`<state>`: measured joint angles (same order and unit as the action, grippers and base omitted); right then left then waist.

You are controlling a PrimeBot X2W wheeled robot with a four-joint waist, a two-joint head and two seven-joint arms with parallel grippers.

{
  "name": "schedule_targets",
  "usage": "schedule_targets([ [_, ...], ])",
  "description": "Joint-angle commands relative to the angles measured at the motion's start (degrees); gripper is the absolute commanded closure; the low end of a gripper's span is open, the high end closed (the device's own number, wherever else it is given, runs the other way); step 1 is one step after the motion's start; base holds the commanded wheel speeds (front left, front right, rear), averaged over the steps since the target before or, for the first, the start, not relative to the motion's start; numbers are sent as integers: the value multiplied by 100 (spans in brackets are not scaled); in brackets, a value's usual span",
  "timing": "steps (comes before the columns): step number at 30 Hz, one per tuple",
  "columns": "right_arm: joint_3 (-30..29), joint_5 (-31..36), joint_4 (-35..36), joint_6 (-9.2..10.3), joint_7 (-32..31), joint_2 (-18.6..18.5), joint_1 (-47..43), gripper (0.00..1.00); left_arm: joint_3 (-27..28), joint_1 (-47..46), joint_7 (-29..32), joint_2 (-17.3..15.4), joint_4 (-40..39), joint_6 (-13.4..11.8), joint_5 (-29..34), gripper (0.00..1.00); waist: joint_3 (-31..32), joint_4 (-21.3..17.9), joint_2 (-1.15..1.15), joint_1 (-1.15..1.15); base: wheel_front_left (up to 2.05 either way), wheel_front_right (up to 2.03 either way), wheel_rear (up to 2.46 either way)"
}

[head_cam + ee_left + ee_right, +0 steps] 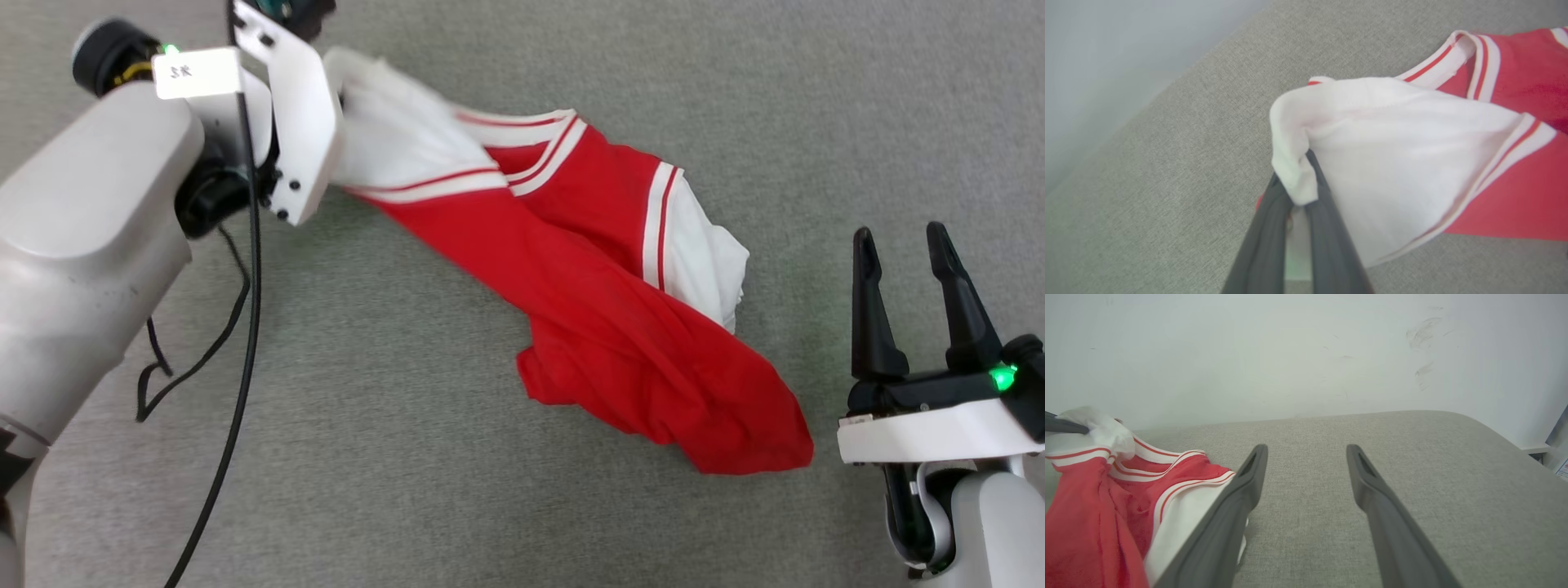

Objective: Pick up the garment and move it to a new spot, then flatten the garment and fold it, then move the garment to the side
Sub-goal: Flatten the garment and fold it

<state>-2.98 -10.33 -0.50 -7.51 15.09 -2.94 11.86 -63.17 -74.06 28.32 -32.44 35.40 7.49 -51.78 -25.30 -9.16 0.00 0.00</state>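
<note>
Red cloth with white striped trim, head view. The garment lies as a crumpled diagonal band on the grey woven surface. One white sleeve at the upper left is drawn up behind the white wrist plate of my left forearm. The other white sleeve sits at the right edge of the heap, and the red hem end reaches the lower right. My right gripper stands at the lower right, near that hem end but apart from it. Its two dark fingers are spread wide with nothing between them. Black cables hang below the left forearm.

Left wrist view. My left gripper has its fingers pressed together on a fold of the white sleeve. The cloth bunches over the fingertips. From this pinch the garment stretches to the right: white sleeve first, then striped trim, then red body and collar band, all above the grey surface.

Right wrist view. The right gripper points across bare grey surface toward a pale wall, jaws fully parted and empty. The garment fills the lower left, passing behind the left-hand finger without being gripped by it. Its pinched white sleeve is raised higher than the rest of the heap, with a dark finger of the other gripper at the frame edge.
</note>
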Motion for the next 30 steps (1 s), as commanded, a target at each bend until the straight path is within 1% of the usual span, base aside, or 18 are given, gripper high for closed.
schedule_targets([
  [1, -15, 36, -15, 4, 12, 13, -61, 0, 4, -28, -139, -33, -5, -13, -38, 100, 131, 118, 0, 0, 0, 0, 0],
  [8, -50, 96, -36, 4, 12, 12, -260, 0, 22, -219, -1310, -260, 120, -15, 261, 100, 528, 457, 0, 0, 0, 0, 0],
  [13, -86, 148, -27, 4, 11, 12, -389, 0, 64, -72, -1931, -487, 194, -140, 472, 100, 763, 702, 0, 0, 0, 0, 0],
  [17, -89, 173, -25, 4, 11, 12, -516, 0, 70, 154, -2396, -753, 71, -359, 630, 100, 918, 869, 0, 0, 0, 0, 0],
  [21, -106, 194, -37, 4, 11, 12, -635, 0, 44, 678, -2746, -929, -232, -588, 612, 100, 1084, 1006, 0, 0, 0, 0, 0],
  [28, -92, 171, -71, 4, 11, 12, -792, 0, -128, 1998, -3177, -1137, -1055, -1051, 401, 100, 1359, 1165, 0, 0, 0, 0, 0],
  [30, -100, 162, -83, 4, 11, 12, -838, 0, -207, 2424, -3274, -1150, -1317, -1183, 295, 100, 1426, 1193, 0, 0, 0, 0, 0],
])
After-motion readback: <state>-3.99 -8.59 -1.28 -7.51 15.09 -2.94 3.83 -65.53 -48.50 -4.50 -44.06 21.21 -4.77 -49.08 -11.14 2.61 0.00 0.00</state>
